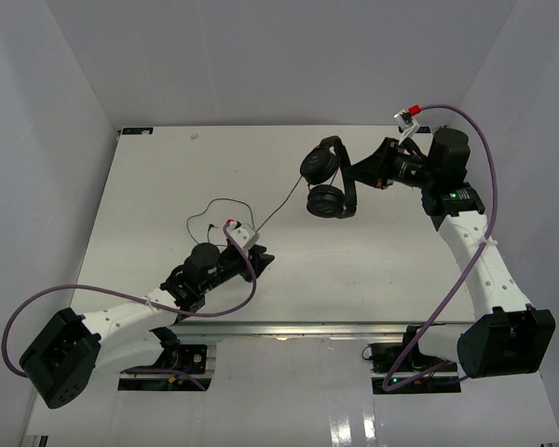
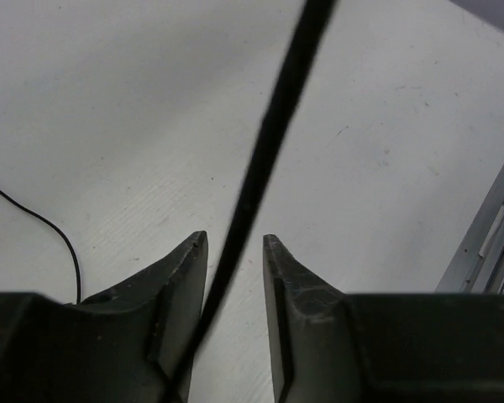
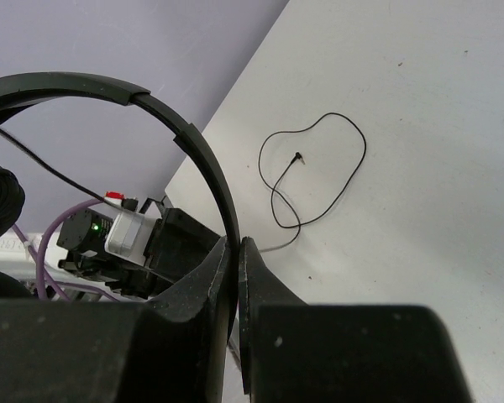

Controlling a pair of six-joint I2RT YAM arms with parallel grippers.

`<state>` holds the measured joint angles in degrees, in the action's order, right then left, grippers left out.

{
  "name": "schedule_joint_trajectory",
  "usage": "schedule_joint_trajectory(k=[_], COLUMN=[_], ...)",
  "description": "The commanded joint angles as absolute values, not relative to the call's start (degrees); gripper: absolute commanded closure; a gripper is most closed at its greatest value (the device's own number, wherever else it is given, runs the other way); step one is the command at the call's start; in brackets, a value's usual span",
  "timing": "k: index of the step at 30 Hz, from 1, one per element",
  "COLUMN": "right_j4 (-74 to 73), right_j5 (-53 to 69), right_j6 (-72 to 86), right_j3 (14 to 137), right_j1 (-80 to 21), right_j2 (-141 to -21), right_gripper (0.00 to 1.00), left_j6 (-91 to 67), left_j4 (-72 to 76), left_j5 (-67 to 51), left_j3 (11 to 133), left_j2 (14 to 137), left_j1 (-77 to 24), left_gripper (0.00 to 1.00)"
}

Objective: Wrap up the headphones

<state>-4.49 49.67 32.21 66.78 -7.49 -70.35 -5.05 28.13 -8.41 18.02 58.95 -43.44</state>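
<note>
The black headphones (image 1: 324, 186) hang above the white table, a little right of centre, both earcups below the headband. My right gripper (image 1: 361, 172) is shut on the thin headband (image 3: 185, 134), its tips (image 3: 238, 242) pinching it. The thin black cord (image 1: 279, 207) runs from the earcups down-left and lies in a loop (image 3: 319, 168) on the table, its plug (image 3: 298, 155) inside the loop. My left gripper (image 1: 264, 259) is open low over the table's front middle. A stretch of cord (image 2: 273, 134) passes close in front of its wrist camera.
The table's metal front edge (image 2: 487, 243) lies on the near side of my left gripper. Grey walls (image 1: 74, 84) enclose the table on three sides. Purple robot cables (image 1: 475, 140) arc over each arm. The left wrist's camera box (image 3: 126, 231) shows behind the headband.
</note>
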Motion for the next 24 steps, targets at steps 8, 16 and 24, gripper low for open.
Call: schedule_joint_trajectory(k=[8, 16, 24], right_j4=[-6.2, -10.5, -7.8], right_j5=[36.6, 12.0, 3.5], right_j6=[33.0, 32.6, 33.3], right_j3=[69.3, 68.8, 67.6], right_j1=[-7.2, -11.5, -13.8], right_j2=[-70.7, -70.6, -74.0], right_gripper=[0.92, 0.92, 0.92], left_j6=[-12.0, -14.0, -14.3], left_j4=[28.2, 21.6, 15.1], left_j5=[-11.9, -13.1, -12.5], left_j3=[22.9, 29.2, 39.2], left_j2=[64.9, 70.3, 79.9], left_j1=[-43.2, -44.3, -49.0], left_gripper=[0.91, 0.89, 0.84])
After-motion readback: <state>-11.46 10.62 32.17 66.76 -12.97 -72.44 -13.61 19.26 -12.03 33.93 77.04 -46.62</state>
